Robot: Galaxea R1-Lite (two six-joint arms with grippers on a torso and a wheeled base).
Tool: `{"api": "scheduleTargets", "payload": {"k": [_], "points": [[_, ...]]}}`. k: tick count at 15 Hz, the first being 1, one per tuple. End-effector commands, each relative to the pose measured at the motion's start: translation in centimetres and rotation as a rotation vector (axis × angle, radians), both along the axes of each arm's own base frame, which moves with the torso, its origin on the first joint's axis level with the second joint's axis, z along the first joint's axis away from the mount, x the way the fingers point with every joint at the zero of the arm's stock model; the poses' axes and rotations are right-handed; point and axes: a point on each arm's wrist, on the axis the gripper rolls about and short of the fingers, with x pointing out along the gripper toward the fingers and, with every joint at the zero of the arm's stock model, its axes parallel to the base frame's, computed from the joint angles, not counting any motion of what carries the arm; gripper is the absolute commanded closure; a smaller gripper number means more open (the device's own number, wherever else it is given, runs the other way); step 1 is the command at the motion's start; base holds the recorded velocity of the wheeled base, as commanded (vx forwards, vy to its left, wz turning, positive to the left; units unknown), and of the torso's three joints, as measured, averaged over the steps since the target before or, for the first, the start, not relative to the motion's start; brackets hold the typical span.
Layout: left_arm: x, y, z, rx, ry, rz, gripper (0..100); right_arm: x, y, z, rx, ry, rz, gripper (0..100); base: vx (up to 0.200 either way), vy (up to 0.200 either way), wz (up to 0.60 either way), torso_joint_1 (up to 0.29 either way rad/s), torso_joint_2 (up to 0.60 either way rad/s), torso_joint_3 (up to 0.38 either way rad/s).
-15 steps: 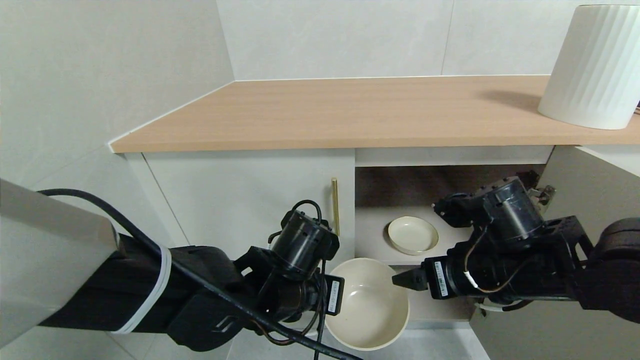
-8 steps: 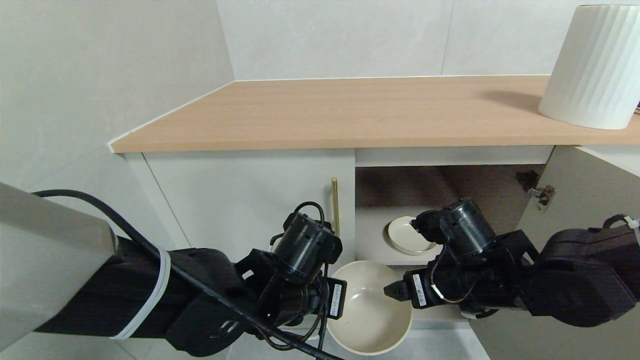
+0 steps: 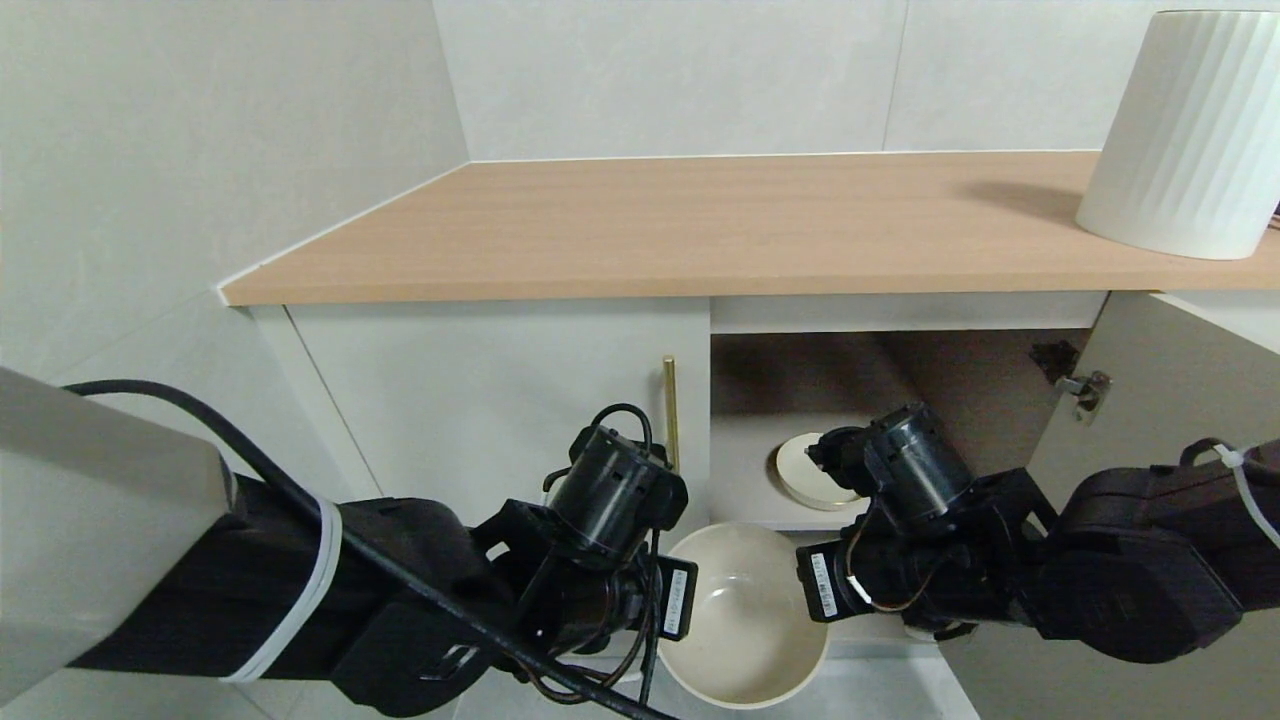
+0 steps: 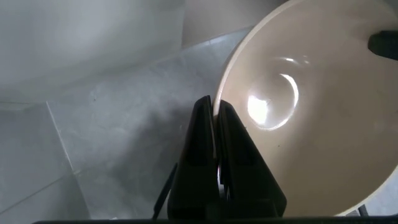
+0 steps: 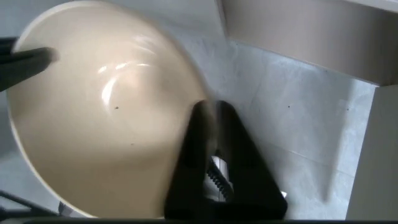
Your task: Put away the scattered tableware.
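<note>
A large cream bowl (image 3: 745, 620) hangs in front of the open cabinet, below its shelf (image 3: 740, 455). My left gripper (image 3: 668, 600) is shut on the bowl's left rim, and the left wrist view shows its fingers (image 4: 205, 118) pinching that rim of the bowl (image 4: 311, 124). On the opposite rim sits my right gripper (image 3: 806, 578). In the right wrist view its fingers (image 5: 200, 118) are closed over the edge of the bowl (image 5: 106, 124). A small cream plate (image 3: 797, 470) lies on the shelf, partly behind the right wrist.
The cabinet's left door is closed, with a brass handle (image 3: 668, 410). The right door (image 3: 1180, 400) stands open beside my right arm. A wooden countertop (image 3: 700, 220) runs above, with a white ribbed container (image 3: 1190, 130) at its right end. Grey floor tiles (image 4: 124, 124) lie below the bowl.
My right arm has moved left and down, bringing its gripper onto the bowl's right rim. The bowl and left gripper have barely moved. The right wrist now covers part of the small plate.
</note>
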Motion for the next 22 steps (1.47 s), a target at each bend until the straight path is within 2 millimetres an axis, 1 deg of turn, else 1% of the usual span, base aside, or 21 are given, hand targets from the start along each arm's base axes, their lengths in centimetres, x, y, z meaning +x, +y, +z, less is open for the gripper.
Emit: {"api": "scheduleTargets", "payload": {"k": [1,9,10,16,18,22], "points": [[0.0,0.1,0.0,0.003,0.000,0.002,100,0.0,0.0,0.0,-0.003,-0.001,-0.004,100,0.000,0.000,0.00,0.000,0.00,0.000],[0.1,0.0,0.1,0.002,-0.009,0.013,100,0.1,0.0,0.0,-0.001,-0.002,-0.005,100,0.000,0.000,0.00,0.000,0.00,0.000],[0.2,0.0,0.1,0.007,-0.015,0.020,0,0.1,0.0,0.0,-0.002,0.000,-0.005,100,0.000,0.000,0.00,0.000,0.00,0.000],[0.4,0.0,0.4,-0.004,-0.025,0.033,0,0.2,-0.3,-0.4,-0.016,0.007,-0.007,100,0.000,0.000,0.00,0.000,0.00,0.000],[0.4,0.0,0.5,-0.005,-0.028,0.034,0,1.7,-1.6,-0.9,-0.032,0.021,-0.066,100,0.000,0.000,0.00,0.000,0.00,0.000],[0.4,0.1,0.5,-0.006,-0.029,0.035,0,5.7,-4.6,-1.3,-0.019,0.015,-0.211,100,0.000,0.000,0.00,0.000,0.00,0.000]]}}
